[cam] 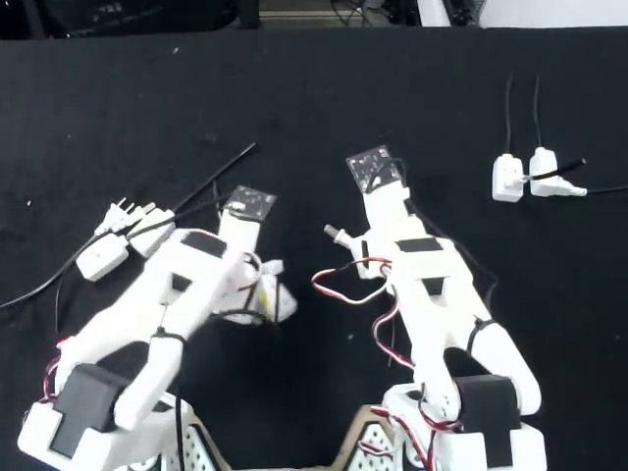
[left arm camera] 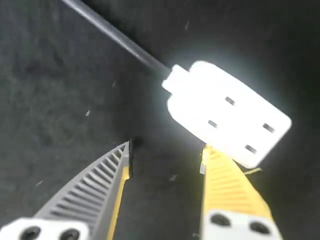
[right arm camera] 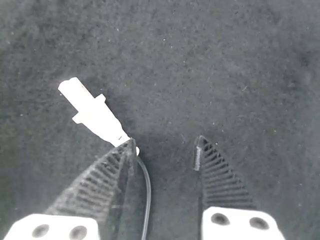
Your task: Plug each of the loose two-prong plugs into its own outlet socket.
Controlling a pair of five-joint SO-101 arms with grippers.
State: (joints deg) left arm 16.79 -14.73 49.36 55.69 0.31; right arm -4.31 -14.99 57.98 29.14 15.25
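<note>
Left gripper stood partly open, its yellow finger just beside the white socket block on the black table. Right gripper was also open (nothing held), with one fingertip at the cord end of the loose plug.

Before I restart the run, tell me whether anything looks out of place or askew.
Nothing looks damaged. The white plug lies loose, beside one finger of the open right gripper rather than between the two. The outlet socket lies slantwise ahead of the open left gripper, its slots empty.
</note>
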